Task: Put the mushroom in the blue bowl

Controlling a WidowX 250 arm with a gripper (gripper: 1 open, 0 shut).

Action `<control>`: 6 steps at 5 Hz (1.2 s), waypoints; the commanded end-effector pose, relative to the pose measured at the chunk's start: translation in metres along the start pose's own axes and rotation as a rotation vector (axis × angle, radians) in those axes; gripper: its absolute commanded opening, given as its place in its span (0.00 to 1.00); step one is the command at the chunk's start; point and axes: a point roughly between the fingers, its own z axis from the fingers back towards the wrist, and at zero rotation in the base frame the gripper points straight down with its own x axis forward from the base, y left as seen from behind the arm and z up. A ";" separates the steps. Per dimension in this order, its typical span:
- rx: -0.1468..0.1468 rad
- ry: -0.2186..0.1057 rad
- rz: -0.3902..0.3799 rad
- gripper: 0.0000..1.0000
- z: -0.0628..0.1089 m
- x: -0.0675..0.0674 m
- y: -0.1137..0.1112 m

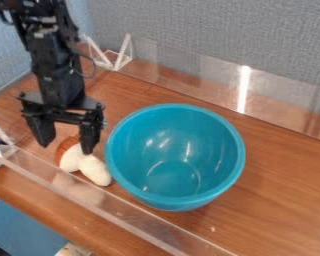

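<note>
The mushroom (83, 164), a small toy with a thick cream-white stem and an orange-brown cap, lies tipped on its side on the wooden surface just left of the blue bowl (175, 155), a deep, glossy turquoise bowl standing upright with nothing inside.
</note>
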 end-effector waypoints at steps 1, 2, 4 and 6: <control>0.005 -0.038 0.017 1.00 -0.006 0.011 -0.003; 0.009 -0.037 0.036 1.00 -0.017 0.017 -0.006; 0.004 -0.028 -0.127 1.00 -0.033 0.023 -0.023; 0.005 -0.023 -0.105 1.00 -0.025 0.031 -0.012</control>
